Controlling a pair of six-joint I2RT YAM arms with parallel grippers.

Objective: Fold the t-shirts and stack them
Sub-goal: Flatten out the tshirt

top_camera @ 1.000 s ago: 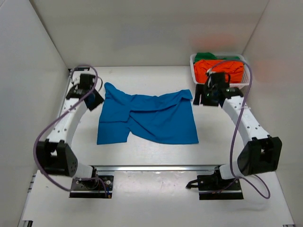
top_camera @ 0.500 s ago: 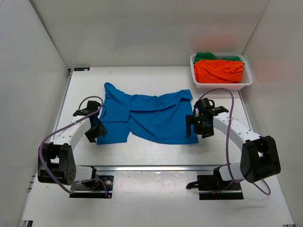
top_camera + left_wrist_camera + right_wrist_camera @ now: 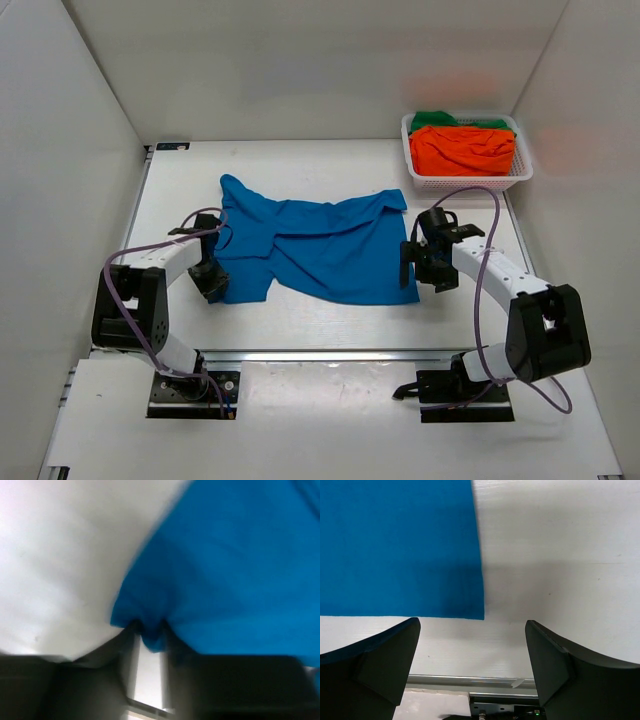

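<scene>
The bright blue t-shirt point(image 3: 310, 250) lies spread and creased on the table. My left gripper point(image 3: 212, 283) sits at its near left corner; in the left wrist view a pucker of blue cloth point(image 3: 150, 635) is pinched between the narrow jaws. My right gripper point(image 3: 425, 272) is open and empty beside the near right corner. In the right wrist view point(image 3: 472, 655) that blue corner point(image 3: 420, 555) lies just ahead, between the wide-set fingers point(image 3: 560, 665). The orange t-shirt point(image 3: 462, 150) and the green t-shirt point(image 3: 440, 119) lie in the basket.
A white mesh basket point(image 3: 520, 176) stands at the far right corner. White walls close the table on three sides. A metal rail point(image 3: 330, 354) runs along the near edge, also showing in the right wrist view point(image 3: 470, 681).
Both arms have swung from the shirt's far corners down to its near corners. The left gripper has moved in onto the near left corner and closed on the cloth.
</scene>
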